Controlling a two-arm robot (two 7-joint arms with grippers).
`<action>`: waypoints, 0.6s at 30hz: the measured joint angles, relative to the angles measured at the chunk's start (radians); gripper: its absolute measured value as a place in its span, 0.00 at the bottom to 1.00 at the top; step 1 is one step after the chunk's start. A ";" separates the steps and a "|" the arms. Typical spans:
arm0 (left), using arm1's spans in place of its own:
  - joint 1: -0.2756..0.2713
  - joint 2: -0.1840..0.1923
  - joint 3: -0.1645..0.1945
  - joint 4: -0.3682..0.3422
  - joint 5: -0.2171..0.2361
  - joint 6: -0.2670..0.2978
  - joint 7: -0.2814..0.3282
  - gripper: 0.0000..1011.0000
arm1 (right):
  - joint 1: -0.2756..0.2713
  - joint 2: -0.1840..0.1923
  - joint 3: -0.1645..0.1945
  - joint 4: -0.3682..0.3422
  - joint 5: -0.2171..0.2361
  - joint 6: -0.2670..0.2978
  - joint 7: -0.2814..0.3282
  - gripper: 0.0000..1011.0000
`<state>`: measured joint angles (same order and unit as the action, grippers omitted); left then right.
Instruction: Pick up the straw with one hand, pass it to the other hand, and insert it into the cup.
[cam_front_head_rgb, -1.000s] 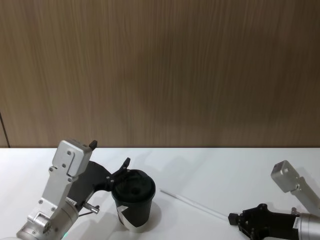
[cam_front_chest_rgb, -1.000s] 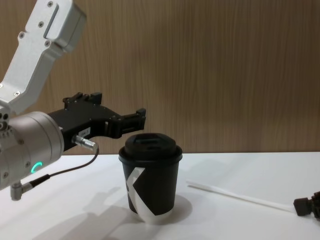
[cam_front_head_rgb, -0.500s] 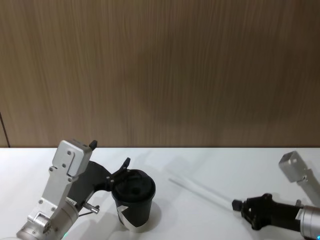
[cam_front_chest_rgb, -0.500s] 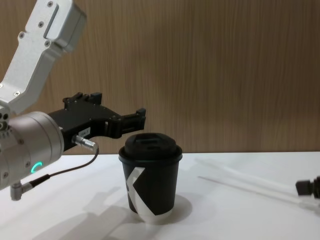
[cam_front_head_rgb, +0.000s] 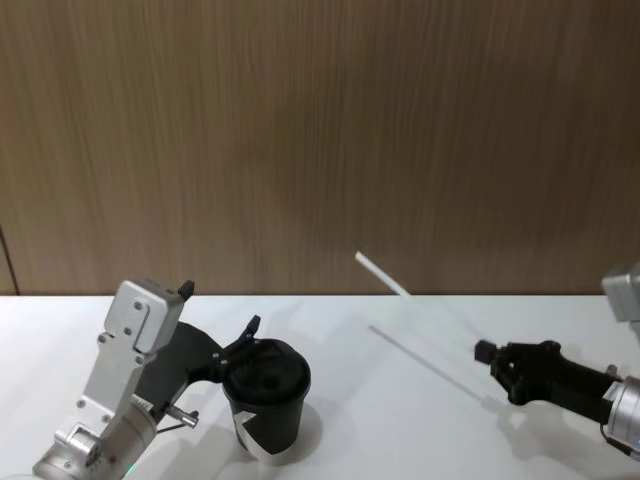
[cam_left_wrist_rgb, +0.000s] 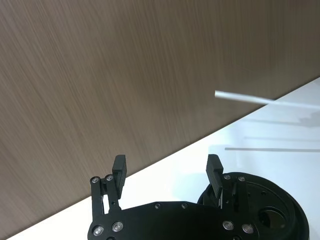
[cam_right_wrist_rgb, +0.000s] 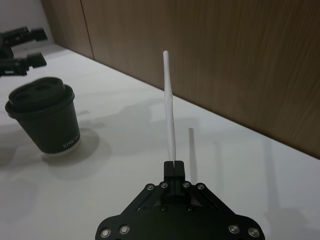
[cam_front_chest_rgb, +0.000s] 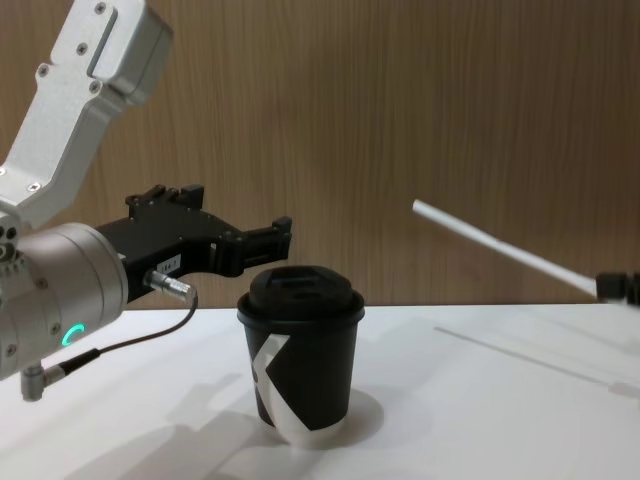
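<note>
Right gripper (cam_right_wrist_rgb: 173, 165) holds the straw (cam_front_chest_rgb: 505, 250) clear of the table (cam_front_head_rgb: 400, 420); left gripper (cam_left_wrist_rgb: 166, 161) stands open beside the lidded cup (cam_front_chest_rgb: 300, 370).

The right gripper reaches in low from the right side of the white table, forearm near level, jaws closed tight on one end of the white straw. The straw is wholly off the table and well apart from the cup. Its long axis is tilted, free end pointing up and toward the robot's left, against the wood-panelled wall (cam_front_head_rgb: 320, 130). The left gripper is extended forward on the left, jaws spread wide, gripping nothing, one finger just beside the cup's black lid (cam_front_head_rgb: 266, 372); contact cannot be determined. The black paper cup stands upright on the table, lid fitted; its contents cannot be seen.
</note>
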<state>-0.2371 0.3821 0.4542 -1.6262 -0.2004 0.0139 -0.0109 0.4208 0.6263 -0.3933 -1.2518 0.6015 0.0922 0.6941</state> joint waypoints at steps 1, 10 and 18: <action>0.000 0.000 0.000 0.000 0.000 0.000 0.000 0.99 | -0.002 -0.003 0.005 -0.002 0.007 -0.002 0.000 0.00; 0.000 0.000 0.000 0.000 0.000 0.000 0.000 0.99 | -0.016 -0.038 0.046 -0.028 0.104 -0.028 0.031 0.00; 0.000 0.000 0.000 0.000 0.000 0.000 0.000 0.99 | -0.025 -0.069 0.058 -0.053 0.181 -0.032 0.082 0.00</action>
<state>-0.2371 0.3821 0.4542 -1.6262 -0.2004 0.0139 -0.0109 0.3959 0.5570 -0.3357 -1.3046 0.7829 0.0602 0.7757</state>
